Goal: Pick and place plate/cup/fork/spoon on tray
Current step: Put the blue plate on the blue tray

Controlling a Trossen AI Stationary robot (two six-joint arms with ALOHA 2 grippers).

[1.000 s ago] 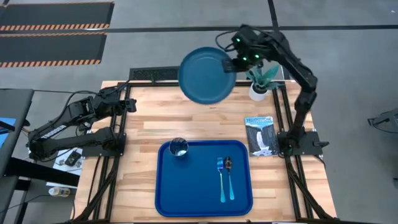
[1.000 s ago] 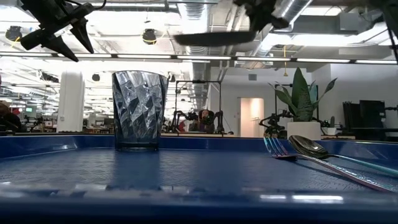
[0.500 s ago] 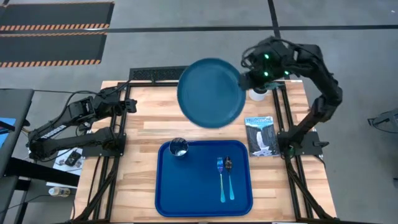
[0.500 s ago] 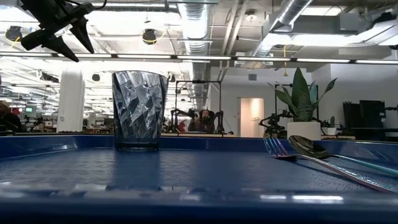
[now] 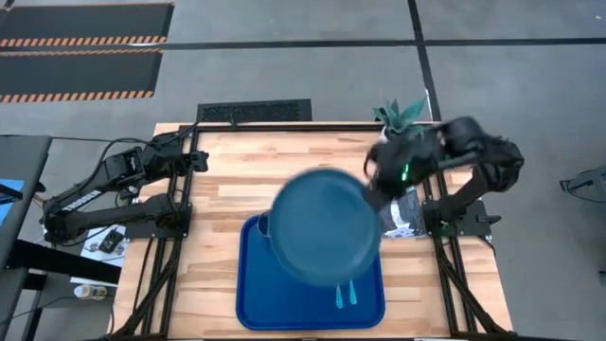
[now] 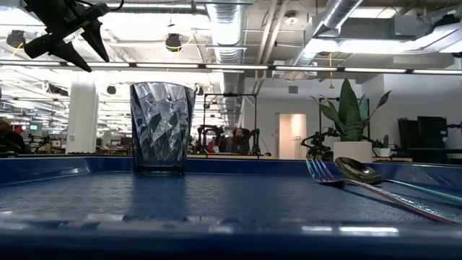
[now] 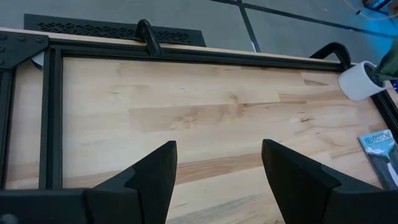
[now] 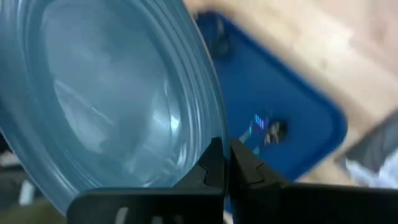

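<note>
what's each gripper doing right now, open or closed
Left gripper: open, empty, above the table's left side.
Right gripper: closed on the plate rim, above the tray.

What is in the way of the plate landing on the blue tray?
The right claw holds the plate by its rim, above the tray. On the tray already are the cup at one side and the fork and spoon at the other. The tray's middle looks bare in the low view.
</note>
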